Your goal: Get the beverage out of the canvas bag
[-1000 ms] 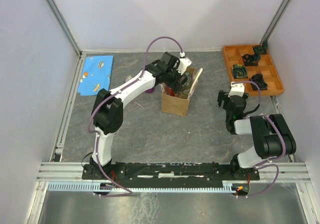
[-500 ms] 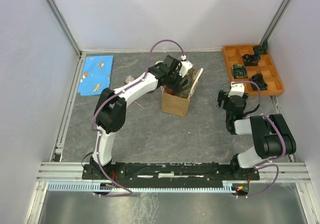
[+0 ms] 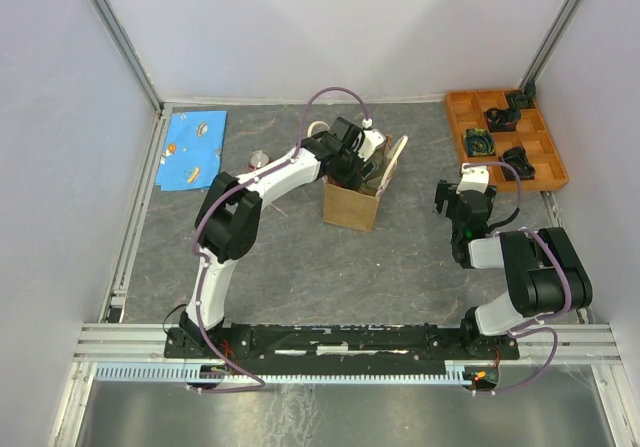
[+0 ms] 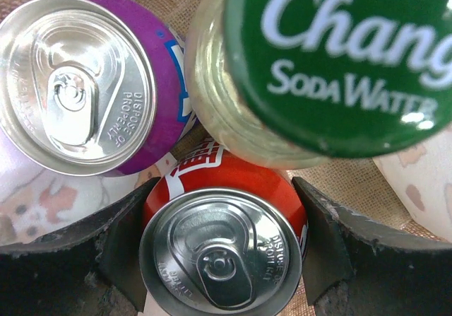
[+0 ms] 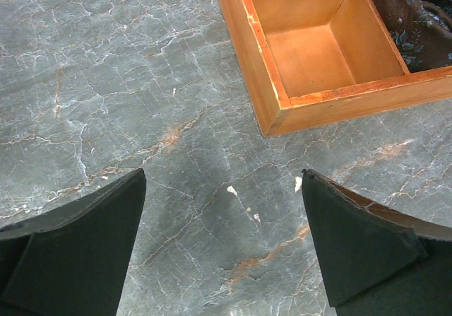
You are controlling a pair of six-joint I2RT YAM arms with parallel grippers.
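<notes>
- Left claw [image 4: 224,183] astride red can [image 4: 220,259], jaws at its sides; cannot tell whether clamped.
- Red can upright in canvas bag [image 3: 350,205], beside purple can [image 4: 74,83] and bottle [image 4: 339,54].
- Grasp step in hand; next, firm squeeze, straight lift.
- Right claw [image 5: 222,182] spread, idle.

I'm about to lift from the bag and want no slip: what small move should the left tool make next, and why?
Probably close the left tool firmly on the red can before lifting. Its fingers sit on either side of that can inside the canvas bag; whether they already press it is unclear. The purple can and soda bottle crowd close beside it.
</notes>
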